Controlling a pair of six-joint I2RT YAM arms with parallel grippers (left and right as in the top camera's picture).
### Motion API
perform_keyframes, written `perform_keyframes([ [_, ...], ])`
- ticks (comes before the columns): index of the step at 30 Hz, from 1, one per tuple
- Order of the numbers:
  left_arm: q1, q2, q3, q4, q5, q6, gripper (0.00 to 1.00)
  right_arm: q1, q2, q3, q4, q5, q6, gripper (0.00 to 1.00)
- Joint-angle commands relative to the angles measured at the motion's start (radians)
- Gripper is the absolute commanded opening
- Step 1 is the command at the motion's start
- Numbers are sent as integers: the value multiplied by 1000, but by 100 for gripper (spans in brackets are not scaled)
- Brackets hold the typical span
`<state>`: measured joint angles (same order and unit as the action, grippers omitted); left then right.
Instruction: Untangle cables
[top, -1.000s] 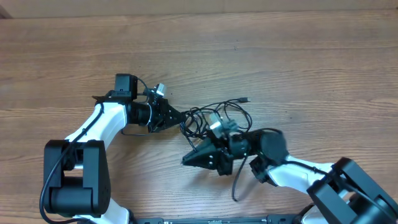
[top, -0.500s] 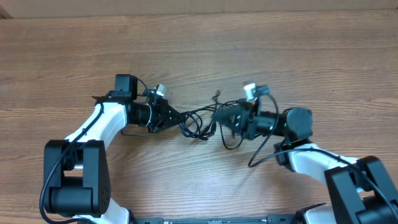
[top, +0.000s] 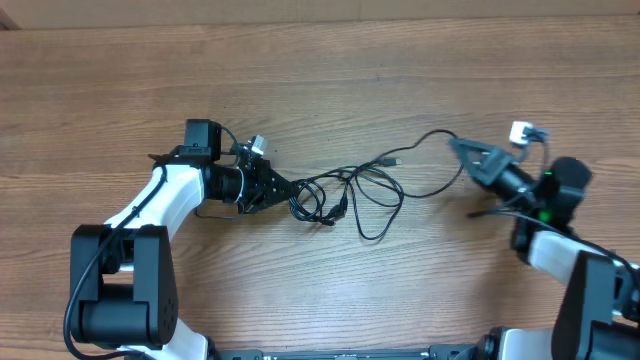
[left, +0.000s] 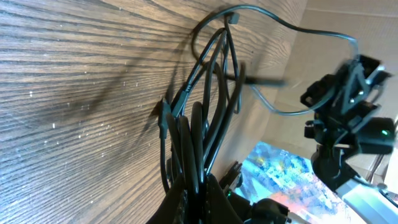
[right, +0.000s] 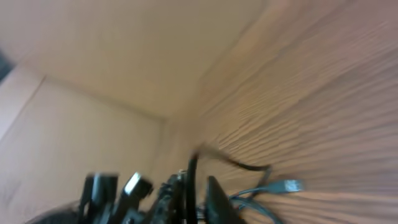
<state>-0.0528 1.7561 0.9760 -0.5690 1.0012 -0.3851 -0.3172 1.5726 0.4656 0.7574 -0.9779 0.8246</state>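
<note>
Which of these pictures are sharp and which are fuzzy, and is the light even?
Overhead view: sharp except for the blurred right arm, and evenly lit, with only faint shadows beside the cables on the table. Left wrist view: the wood grain is crisp with small glints, but the cords nearest the lens and the background are soft. Right wrist view: smeared throughout; even the plug is fuzzy.

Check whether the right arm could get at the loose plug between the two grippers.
Probably yes: only table lies between the right gripper and the plug. But it is only starting to open around one of the cables, so it must release first.
</note>
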Motion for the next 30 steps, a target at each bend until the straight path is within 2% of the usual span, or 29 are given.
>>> perform_keyframes([
  [1, -6, -30, 9, 1, 12, 17, 4, -59, -11, 7, -44, -71, -79, 30],
  [3, -6, -30, 9, 5, 13, 10, 4, -75, -11, 7, -90, -101, -150, 40],
  [4, -6, -31, 9, 8, 12, 11, 4, -78, -11, 7, -126, -101, -172, 49],
  [5, -6, -31, 9, 14, 12, 13, 5, -78, -11, 7, -152, -101, -187, 68],
  [6, -6, -34, 9, 18, 12, 16, 5, -78, -11, 7, -178, -101, -207, 77],
  [9, -6, -54, 9, 20, 13, 38, 4, -77, -11, 7, -243, -101, -254, 91],
  [11, -6, -93, 9, 20, 16, 50, 4, -77, -11, 7, -264, -101, -258, 96],
  [16, -6, -269, 29, 33, 11, 106, 4, -77, -11, 7, -274, -132, -257, 100],
  [22, -6, -553, 58, 111, -6, 228, 4, -77, -11, 7, -274, -180, -258, 100],
  [26, -6, -694, 58, 113, -124, 232, 5, -75, -11, 7, -275, -200, -257, 100],
  [30, -6, -771, 58, 104, -141, 232, 4, -62, -11, 7, -281, -211, -257, 100],
])
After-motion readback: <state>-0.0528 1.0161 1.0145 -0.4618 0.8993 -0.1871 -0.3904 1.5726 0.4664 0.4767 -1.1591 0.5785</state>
